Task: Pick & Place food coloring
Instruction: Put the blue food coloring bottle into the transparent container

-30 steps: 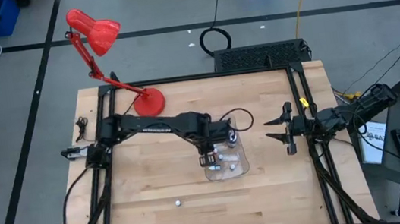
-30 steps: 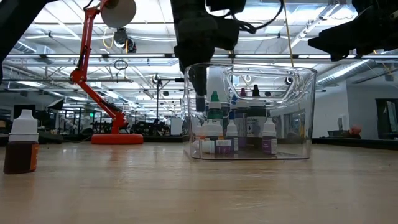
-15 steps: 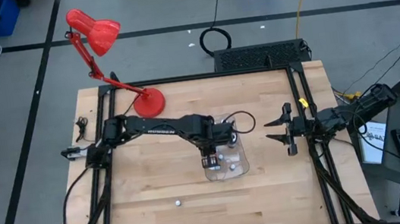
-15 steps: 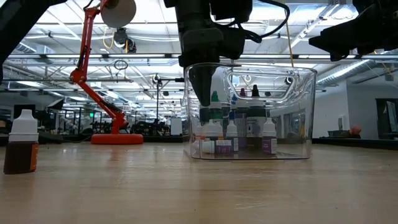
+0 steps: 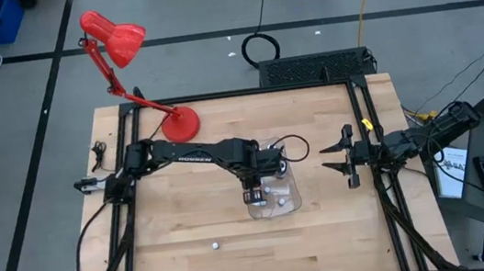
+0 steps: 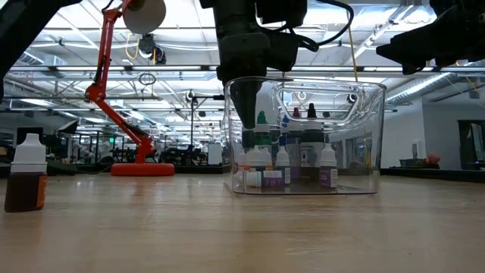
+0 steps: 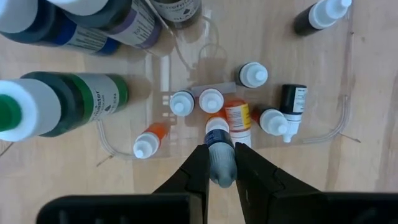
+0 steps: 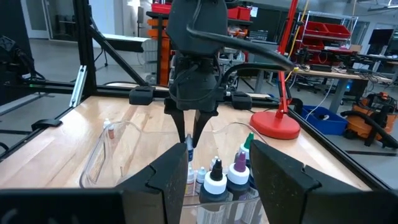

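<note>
The clear tray (image 5: 294, 201) sits mid-table and holds the food coloring bottles (image 6: 284, 163), some upright and some lying on their sides (image 7: 249, 93). One brown bottle with a white cap (image 5: 214, 245) stands alone near the table's near edge (image 6: 26, 174). My left gripper (image 5: 251, 193) reaches down into the tray's left end (image 6: 246, 121) and is shut on a small dark bottle (image 7: 219, 158). My right gripper (image 5: 327, 164) waits open to the tray's right, level with the table and facing the tray (image 8: 217, 155). My left gripper pinches the small dark bottle by its cap between the two fingers (image 7: 196, 171), coming from above and pointing down. The bottle lies along the fingers, and its dark body sticks out past the fingertips, downward. Whether it touches the tray floor I cannot tell.
A red desk lamp stands on its base (image 5: 180, 123) at the table's far left. A black frame (image 5: 373, 184) borders the table on both sides. Bare wood lies in front of the tray and around the lone bottle.
My left gripper has shifted slightly over the tray's left end between one second and half a second ago, and has since kept still, shut on the bottle. The tray and the other bottles stand as before.
</note>
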